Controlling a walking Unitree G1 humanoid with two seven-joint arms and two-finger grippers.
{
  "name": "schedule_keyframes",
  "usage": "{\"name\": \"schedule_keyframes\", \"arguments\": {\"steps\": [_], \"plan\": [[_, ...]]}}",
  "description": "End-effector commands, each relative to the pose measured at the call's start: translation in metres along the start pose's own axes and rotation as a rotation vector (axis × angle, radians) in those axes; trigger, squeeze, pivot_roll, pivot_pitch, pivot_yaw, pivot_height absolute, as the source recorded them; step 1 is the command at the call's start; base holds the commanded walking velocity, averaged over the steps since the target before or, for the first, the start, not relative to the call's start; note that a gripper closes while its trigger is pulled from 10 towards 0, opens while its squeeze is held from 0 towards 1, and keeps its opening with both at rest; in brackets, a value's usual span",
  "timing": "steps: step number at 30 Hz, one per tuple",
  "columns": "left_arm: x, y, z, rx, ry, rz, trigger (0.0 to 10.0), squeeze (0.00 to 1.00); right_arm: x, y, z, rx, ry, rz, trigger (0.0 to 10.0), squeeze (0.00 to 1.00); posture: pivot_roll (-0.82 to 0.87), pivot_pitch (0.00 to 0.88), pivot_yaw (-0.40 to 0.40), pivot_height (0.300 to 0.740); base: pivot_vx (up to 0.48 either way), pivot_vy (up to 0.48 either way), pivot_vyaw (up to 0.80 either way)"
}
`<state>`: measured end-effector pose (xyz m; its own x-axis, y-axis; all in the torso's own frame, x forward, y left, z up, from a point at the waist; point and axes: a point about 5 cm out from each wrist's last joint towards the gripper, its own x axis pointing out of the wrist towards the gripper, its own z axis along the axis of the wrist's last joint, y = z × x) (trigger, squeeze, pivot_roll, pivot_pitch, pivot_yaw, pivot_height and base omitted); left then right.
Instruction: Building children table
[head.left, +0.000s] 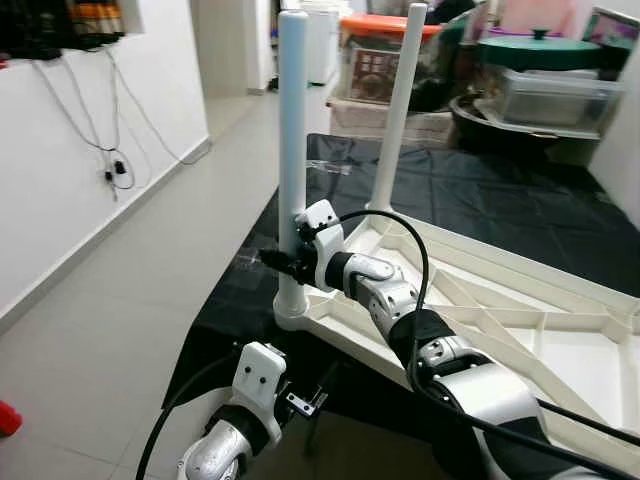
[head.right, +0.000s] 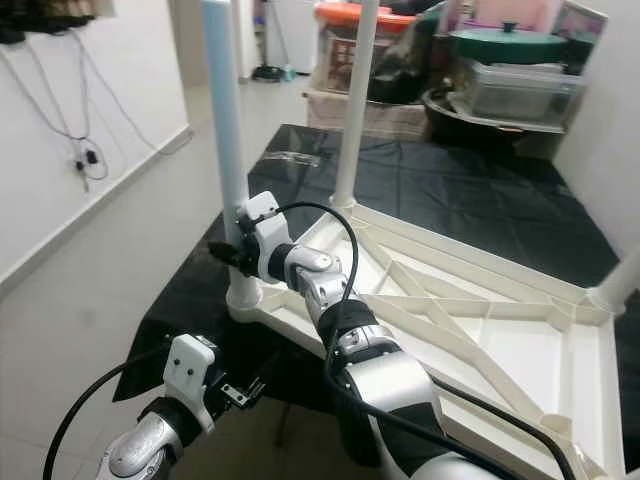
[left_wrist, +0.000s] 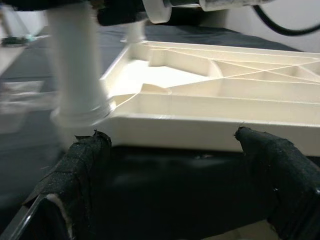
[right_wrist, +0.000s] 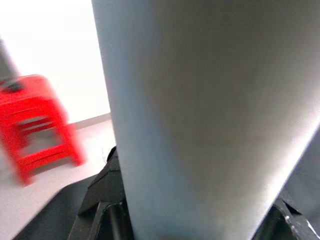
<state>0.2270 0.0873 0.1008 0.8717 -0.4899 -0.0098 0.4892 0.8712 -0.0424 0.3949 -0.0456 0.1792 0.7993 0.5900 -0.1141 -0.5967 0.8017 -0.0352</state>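
Note:
The white children's table top (head.left: 560, 350) lies upside down on a black cloth (head.left: 500, 200). Two white legs stand up from it: a near one (head.left: 293, 120) at the front left corner and a far one (head.left: 400, 100) behind. My right gripper (head.left: 283, 262) is shut on the near leg low down, just above its socket; the right wrist view has that leg (right_wrist: 210, 115) close between the black fingers (right_wrist: 102, 200). My left gripper (left_wrist: 170, 140) hangs open below the table's front edge (left_wrist: 210, 130), with nothing between its fingers (left_wrist: 85, 155).
A third leg (head.right: 620, 285) rises at the table's right corner. Storage boxes and covered pots (head.left: 545, 75) crowd the back. A white wall with dangling cables (head.left: 110, 160) runs along the left, beside open tiled floor (head.left: 120, 300). A red stool (right_wrist: 37, 120) stands on the floor.

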Motion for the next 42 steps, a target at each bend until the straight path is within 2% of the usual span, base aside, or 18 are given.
{"name": "schedule_keyframes", "arguments": {"steps": [1, 5, 7, 12, 13, 14, 15, 17, 18, 24, 25, 29, 35, 36, 38, 39, 41, 42], "plan": [[-0.001, 0.001, -0.001, 0.002, 0.008, -0.001, 10.0, 0.00, -0.014, -0.044, 0.002, 0.060, 0.001, -0.482, 0.0, 0.00, 0.13, 0.000, -0.071, 0.740, 0.000, 0.000, 0.00], [0.000, 0.001, -0.001, 0.002, 0.009, -0.003, 10.0, 0.00, -0.025, -0.059, -0.002, 0.122, -0.002, -0.702, 0.0, 0.00, 0.13, 0.000, -0.066, 0.740, 0.000, 0.000, 0.00], [-0.001, 0.001, -0.001, 0.005, 0.010, -0.004, 10.0, 0.00, -0.036, -0.065, -0.011, 0.250, -0.020, -0.924, 0.0, 0.00, 0.13, 0.000, -0.064, 0.740, 0.000, 0.000, 0.00], [0.000, 0.001, -0.001, 0.007, 0.009, -0.002, 10.0, 0.00, -0.032, -0.048, -0.015, 0.361, -0.055, -0.961, 0.0, 0.00, 0.14, 0.000, -0.067, 0.740, 0.000, 0.000, 0.00], [0.000, 0.001, 0.000, 0.007, 0.009, -0.002, 10.0, 0.00, -0.029, -0.041, -0.013, 0.360, -0.072, -0.929, 6.1, 0.00, 0.13, 0.000, -0.065, 0.740, 0.000, 0.000, 0.00], [0.000, 0.001, 0.000, 0.007, 0.008, -0.002, 10.0, 0.00, -0.026, -0.034, -0.012, 0.356, -0.084, -0.894, 6.1, 0.00, 0.13, 0.000, -0.065, 0.740, 0.000, 0.000, 0.00], [0.000, 0.001, 0.000, 0.007, 0.008, -0.001, 10.0, 0.00, -0.023, -0.025, -0.011, 0.359, -0.111, -0.823, 10.0, 0.00, 0.13, 0.000, -0.065, 0.740, 0.000, 0.000, 0.00], [0.000, 0.001, 0.000, 0.007, 0.008, -0.001, 10.0, 0.00, -0.021, -0.019, -0.010, 0.363, -0.130, -0.774, 10.0, 0.00, 0.13, 0.000, -0.065, 0.740, 0.000, 0.000, 0.00], [0.000, 0.001, 0.000, 0.006, 0.008, 0.000, 10.0, 0.00, -0.022, -0.014, -0.013, 0.347, -0.161, -0.715, 10.0, 1.00, 0.13, 0.000, -0.065, 0.740, 0.000, 0.000, 0.00], [0.000, 0.001, 0.000, 0.003, 0.009, 0.000, 10.0, 0.00, -0.031, -0.011, -0.022, 0.281, -0.185, -0.706, 10.0, 1.00, 0.12, 0.000, -0.059, 0.740, 0.000, 0.000, 0.00], [0.000, 0.002, -0.001, 0.003, 0.010, 0.000, 10.0, 0.00, -0.037, -0.015, -0.025, 0.247, -0.196, -0.722, 10.0, 0.00, 0.12, 0.000, -0.059, 0.740, 0.000, 0.000, 0.00], [0.001, 0.002, -0.001, 0.001, 0.011, -0.002, 10.0, 0.00, -0.045, -0.025, -0.026, 0.244, -0.250, -0.628, 10.0, 0.00, 0.12, 0.000, -0.053, 0.740, 0.000, 0.000, 0.00], [0.002, 0.002, -0.001, 0.003, 0.010, -0.005, 10.0, 0.00, -0.027, -0.036, 0.001, 0.256, -0.257, -0.231, 10.0, 0.00, 0.12, 0.000, -0.061, 0.740, 0.000, 0.000, 0.00], [0.002, 0.002, -0.001, 0.003, 0.010, -0.005, 10.0, 0.00, -0.027, -0.036, 0.001, 0.256, -0.257, -0.231, 10.0, 0.00, 0.12, 0.000, -0.061, 0.740, 0.000, 0.000, 0.00], [0.002, 0.002, 0.000, 0.005, 0.007, -0.001, 10.0, 0.00, -0.019, -0.023, 0.009, 0.175, -0.177, 0.059, 10.0, 0.00, 0.13, 0.000, -0.069, 0.740, 0.000, 0.000, 0.00], [0.002, 0.002, 0.000, 0.005, 0.007, -0.001, 10.0, 0.00, -0.019, -0.023, 0.009, 0.175, -0.177, 0.059, 10.0, 0.00, 0.13, 0.000, -0.069, 0.740, 0.000, 0.000, 0.00], [0.001, 0.001, 0.000, 0.005, 0.006, 0.001, 10.0, 0.00, -0.015, -0.004, 0.012, 0.127, -0.124, 0.305, 10.0, 0.00, 0.14, 0.000, -0.076, 0.740, 0.000, 0.000, 0.00], [0.001, 0.001, 0.000, 0.005, 0.006, 0.001, 10.0, 0.00, -0.015, -0.004, 0.012, 0.127, -0.124, 0.305, 10.0, 0.00, 0.14, 0.000, -0.076, 0.740, 0.000, 0.000, 0.00]]}}
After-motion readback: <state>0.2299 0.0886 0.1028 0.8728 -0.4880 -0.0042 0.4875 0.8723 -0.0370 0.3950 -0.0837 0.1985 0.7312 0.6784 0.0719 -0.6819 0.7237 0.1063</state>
